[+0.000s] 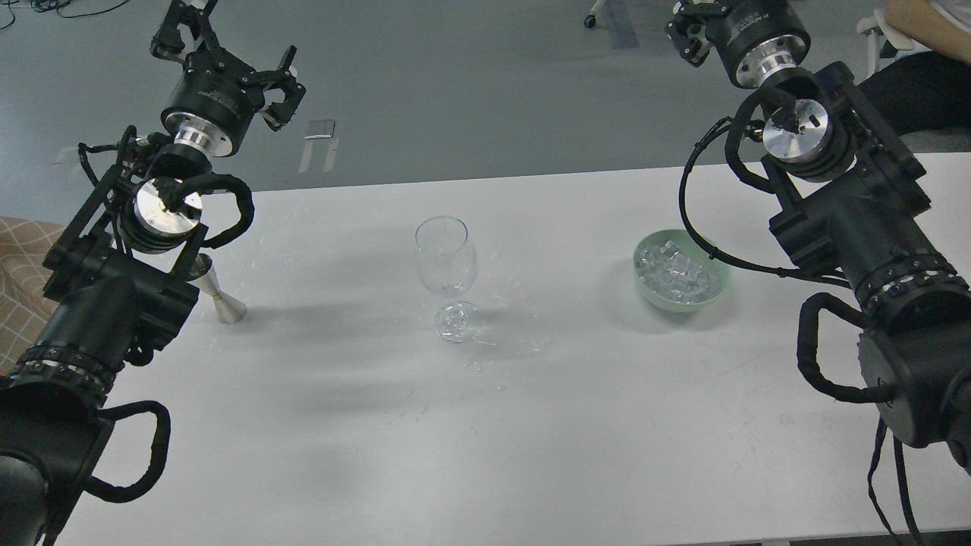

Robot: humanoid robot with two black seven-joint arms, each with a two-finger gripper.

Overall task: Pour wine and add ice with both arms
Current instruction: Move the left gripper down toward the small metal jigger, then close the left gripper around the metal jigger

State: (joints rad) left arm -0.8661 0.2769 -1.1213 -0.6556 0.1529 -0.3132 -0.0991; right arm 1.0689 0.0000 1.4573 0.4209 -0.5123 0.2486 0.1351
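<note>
An empty clear wine glass (447, 265) stands upright mid-table. A pale green bowl (716, 295) to its right holds the ice (677, 271), a heap of small clear cubes. A small silver jigger (218, 293) stands at the left, partly hidden behind my left arm. My left gripper (224, 53) is open and empty, raised beyond the table's far left edge. My right gripper (694, 26) is raised past the far right edge, cut off by the top of the view; its fingers cannot be told apart. No wine bottle shows.
The white table (485, 425) carries scattered droplets around the glass foot. Grey floor lies beyond the far edge. A seated person (922, 45) is at the top right corner. A checked tan cushion (19, 280) sits at the left edge.
</note>
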